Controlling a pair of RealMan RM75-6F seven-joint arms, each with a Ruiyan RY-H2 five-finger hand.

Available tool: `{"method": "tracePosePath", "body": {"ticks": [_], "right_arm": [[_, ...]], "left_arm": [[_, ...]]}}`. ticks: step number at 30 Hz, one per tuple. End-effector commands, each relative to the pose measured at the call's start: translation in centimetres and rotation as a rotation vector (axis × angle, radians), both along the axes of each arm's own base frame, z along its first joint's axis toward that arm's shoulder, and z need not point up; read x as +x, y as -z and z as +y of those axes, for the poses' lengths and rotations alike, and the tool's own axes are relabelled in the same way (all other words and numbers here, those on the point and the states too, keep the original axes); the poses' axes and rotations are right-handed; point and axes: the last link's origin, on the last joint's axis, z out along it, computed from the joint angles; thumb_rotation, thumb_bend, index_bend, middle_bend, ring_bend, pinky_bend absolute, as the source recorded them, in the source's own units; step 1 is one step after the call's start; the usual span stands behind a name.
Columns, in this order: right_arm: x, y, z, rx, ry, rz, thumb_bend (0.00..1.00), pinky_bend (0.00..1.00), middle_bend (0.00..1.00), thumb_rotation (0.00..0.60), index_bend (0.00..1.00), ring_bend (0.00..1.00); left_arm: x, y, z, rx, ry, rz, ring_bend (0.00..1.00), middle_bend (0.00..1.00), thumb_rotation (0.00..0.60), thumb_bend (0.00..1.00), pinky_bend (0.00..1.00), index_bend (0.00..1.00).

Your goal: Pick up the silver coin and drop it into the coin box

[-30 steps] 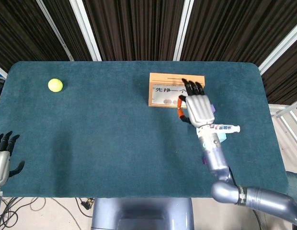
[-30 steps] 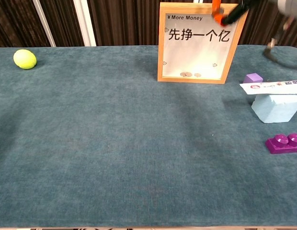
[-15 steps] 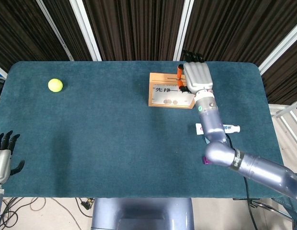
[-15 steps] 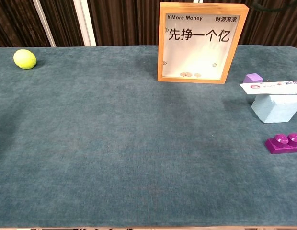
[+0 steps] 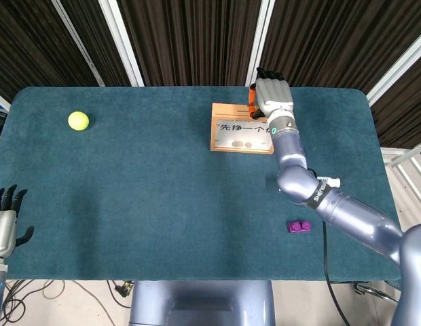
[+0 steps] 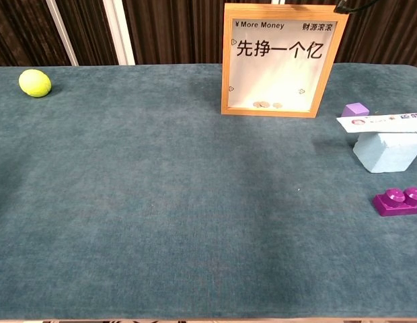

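Right hand (image 5: 270, 96) sits over the top back edge of the coin box (image 5: 242, 129), back of the hand toward my head camera; fingers curl down behind the frame, and I cannot tell whether they pinch anything. Silver coin: I can't pick it out in that hand. Left hand (image 5: 5, 221) hangs far from the box, over the table's near left corner, fingers spread and holding nothing.

Table (image 5: 129, 197): teal cloth, wide bare stretch left of and in front of the box. Coin box stands upright near the far edge, with a few coins (image 6: 268, 105) lying behind its glass at the bottom. Right of the box: pale blue block (image 6: 387, 151) with a white tube (image 6: 380, 121) across it, purple brick (image 6: 399, 200) nearer the front, small purple cube (image 6: 355, 109). Tennis ball (image 5: 78, 120) far left of the box.
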Motion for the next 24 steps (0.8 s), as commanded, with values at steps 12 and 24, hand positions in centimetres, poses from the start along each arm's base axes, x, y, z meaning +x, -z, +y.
{"method": "tracePosePath", "body": {"ticks": [12, 24], "right_arm": [[-0.15, 1.65, -1.05, 0.004, 0.023, 0.066, 0.49, 0.0, 0.04, 0.6, 0.81, 0.0], [0.12, 0.73, -0.87, -0.011, 0.036, 0.054, 0.49, 0.0, 0.04, 0.6, 0.81, 0.0]], "left_arm": [[-0.14, -0.21, 0.01, 0.007, -0.016, 0.0, 0.0, 0.03, 0.6, 0.27, 0.0, 0.14], [-0.06, -0.23, 0.03, 0.012, -0.019, -0.002, 0.0, 0.03, 0.6, 0.27, 0.0, 0.14]]}}
